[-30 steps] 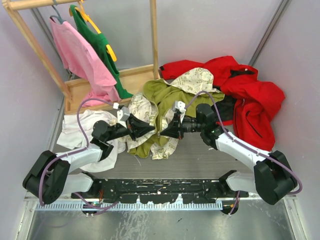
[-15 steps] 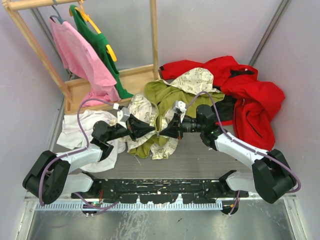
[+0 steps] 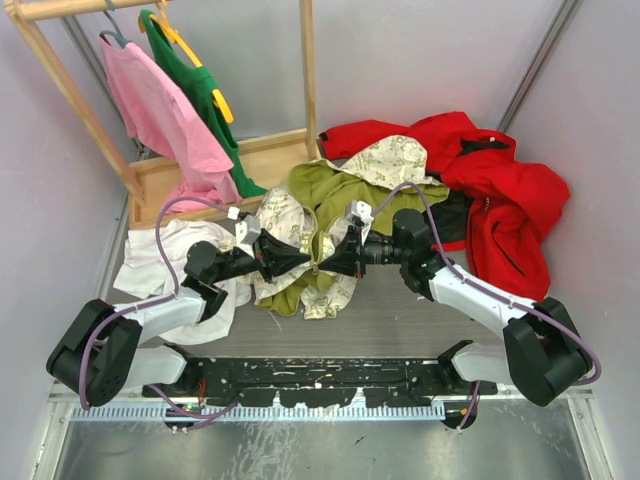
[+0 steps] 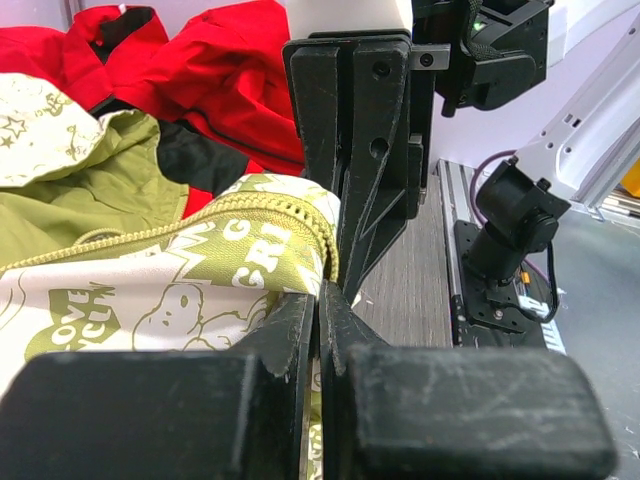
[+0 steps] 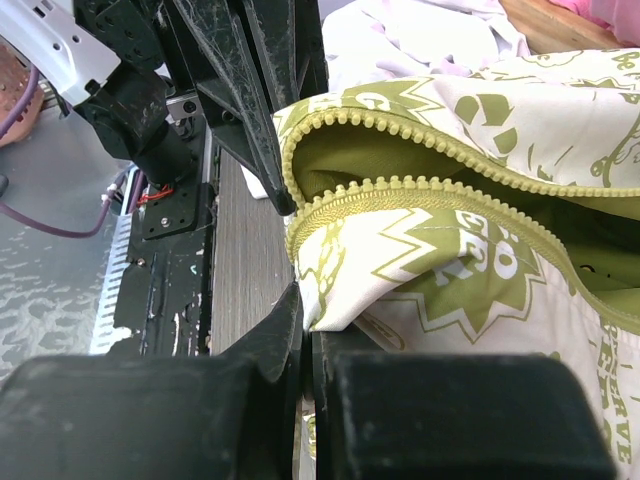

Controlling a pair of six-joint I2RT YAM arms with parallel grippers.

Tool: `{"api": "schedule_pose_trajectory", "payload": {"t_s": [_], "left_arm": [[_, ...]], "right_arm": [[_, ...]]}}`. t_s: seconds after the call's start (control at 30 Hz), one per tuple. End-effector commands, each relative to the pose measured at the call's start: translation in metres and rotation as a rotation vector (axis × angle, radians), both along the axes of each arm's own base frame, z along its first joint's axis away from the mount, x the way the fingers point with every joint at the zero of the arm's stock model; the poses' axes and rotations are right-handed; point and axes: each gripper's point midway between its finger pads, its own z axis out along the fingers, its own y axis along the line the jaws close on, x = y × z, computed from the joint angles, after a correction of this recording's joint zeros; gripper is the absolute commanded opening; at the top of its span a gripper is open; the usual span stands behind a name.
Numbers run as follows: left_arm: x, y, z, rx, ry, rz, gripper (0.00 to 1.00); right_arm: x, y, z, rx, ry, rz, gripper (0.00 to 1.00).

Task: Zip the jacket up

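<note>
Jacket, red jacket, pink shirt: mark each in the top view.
jacket (image 3: pixel 328 186), top view, olive side of the fabric
red jacket (image 3: pixel 508 196), top view, bunched red body
pink shirt (image 3: pixel 160 115), top view, front panel

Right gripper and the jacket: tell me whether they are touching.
Touching. In the right wrist view the right gripper is shut on the jacket, with the cream printed edge pinched between its fingers.

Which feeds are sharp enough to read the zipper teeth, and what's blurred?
Right wrist: zipper teeth on the jacket crisp, right claw softer up close. Left wrist: teeth readable, left claw softer. Top external: even light, sharp, teeth too small.
</note>
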Motion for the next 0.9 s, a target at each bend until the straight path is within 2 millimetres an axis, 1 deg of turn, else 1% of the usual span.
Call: {"api": "schedule_pose_trajectory", "payload": {"t_s": [0.0,0.57,0.87], "left_arm": [[-0.0020,0.0001,0.0164,-0.036,-0.102,0.004,0.03],[-0.0016,0.0014,0.0163,-0.034,-0.109,0.015,0.02],[-0.0030,0.0026,0.0196,-0.041,-0.117,0.019,0.02]], "right_arm": [[-0.0044,0.0027,0.0172,0.041,-0.065,0.036,0.01],[-0.0045,0.0021,0.0183,0.039,-0.071,0.034,0.01],[-0.0056,0.0030,0.0154,0.033,-0.059,0.050,0.01]]}}
